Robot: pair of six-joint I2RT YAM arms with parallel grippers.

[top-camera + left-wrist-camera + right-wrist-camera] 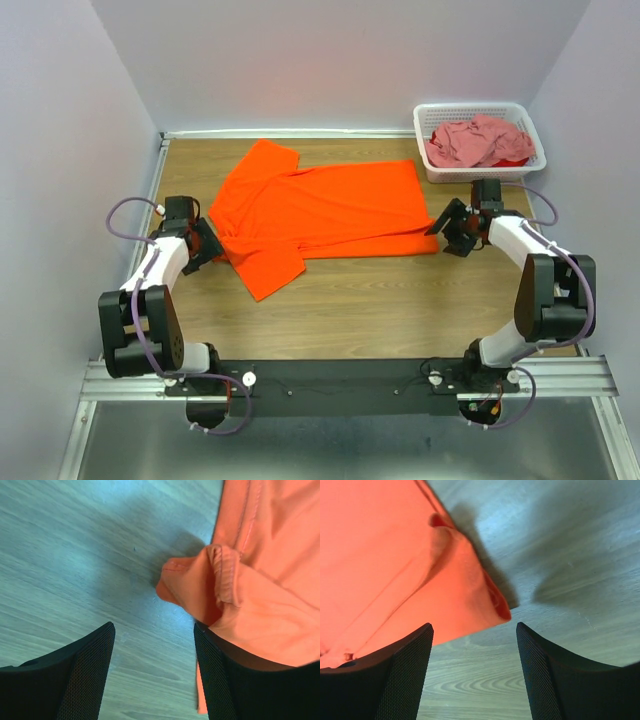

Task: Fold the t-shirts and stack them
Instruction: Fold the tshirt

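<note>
Open-jawed and empty, the left gripper was seen at the left end of the orange t-shirt, where a seamed edge was bunched and a fold of cloth lay against one finger. The right gripper was likewise spread wide with nothing between its jaws, just off the curled hem corner at the shirt's right end. The orange t-shirt was spread flat across the middle of the table, sleeves toward the left edge and hem toward the right, partly folded along the near edge. The pink t-shirt was crumpled in the basket at the far right corner. Trouble could be expected from the two untidy ends: if the left arm were lifted, the touching cloth might be dragged and the spread spoiled. If the curled corner were pinched as it lay, only one layer might be caught and the fold made askew.
</note>
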